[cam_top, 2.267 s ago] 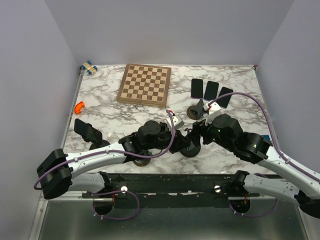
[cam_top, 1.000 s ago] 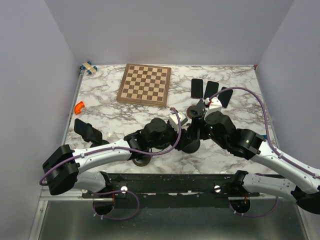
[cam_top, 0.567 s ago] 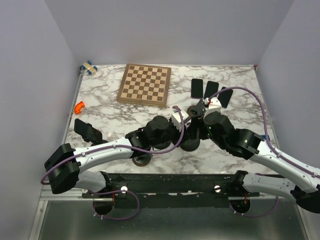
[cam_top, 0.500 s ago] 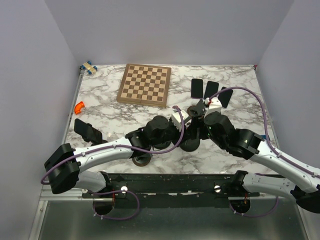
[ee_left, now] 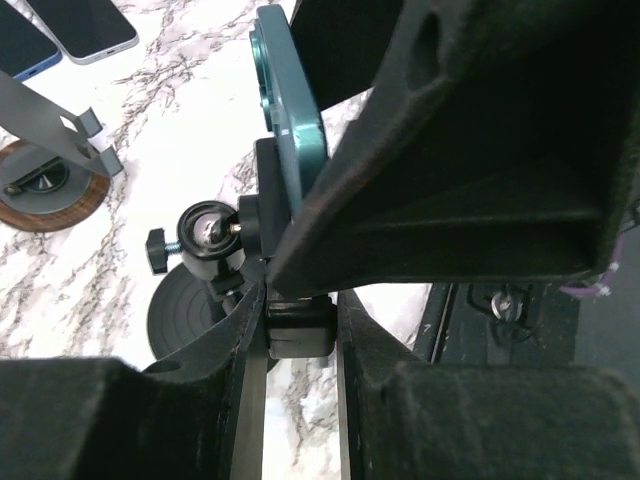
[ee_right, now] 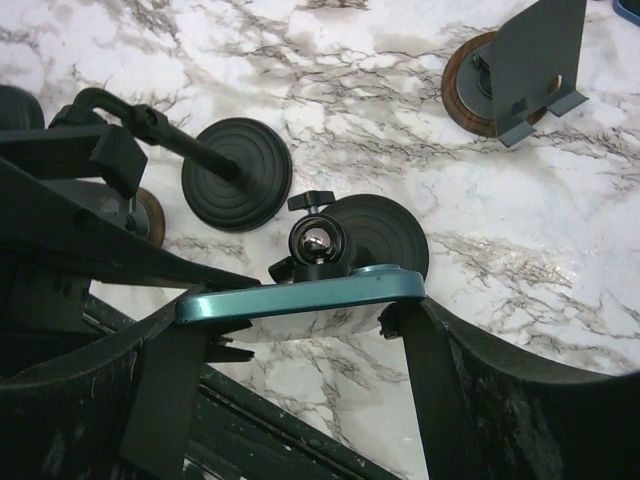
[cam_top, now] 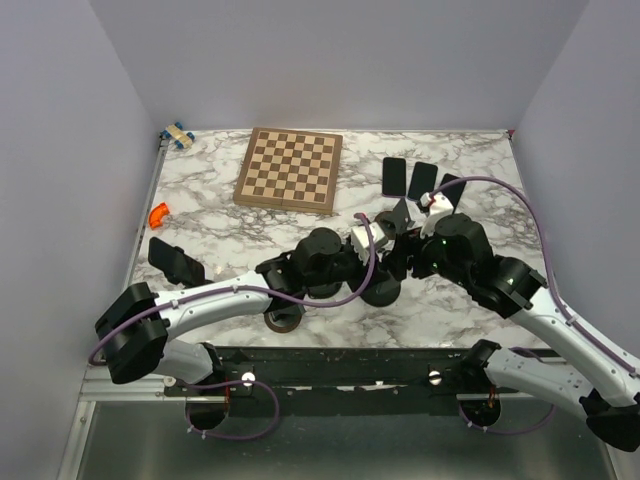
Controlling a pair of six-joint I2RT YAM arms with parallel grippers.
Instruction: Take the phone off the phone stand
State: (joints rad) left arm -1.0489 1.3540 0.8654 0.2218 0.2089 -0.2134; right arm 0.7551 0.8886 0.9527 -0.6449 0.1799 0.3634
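Fig.: R gripper (ee_right: 300,318) clamped on teal phone (ee_right: 300,292) by its ends. L gripper (ee_left: 300,312) narrow, pinching phone stand (ee_left: 207,226) below cradle. Phone apparently not yet out of cradle. Grasp done, lift-out left.

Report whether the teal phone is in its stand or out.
In: phone sits against the stand clamp, right gripper gripping its ends.

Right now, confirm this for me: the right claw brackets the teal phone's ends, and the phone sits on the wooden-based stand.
One thing is wrong. The teal phone sits on the black ball-joint stand, not the wooden-based stand, which stands empty off to the side. The right wrist view shows this. The right claw does bracket the phone's ends.
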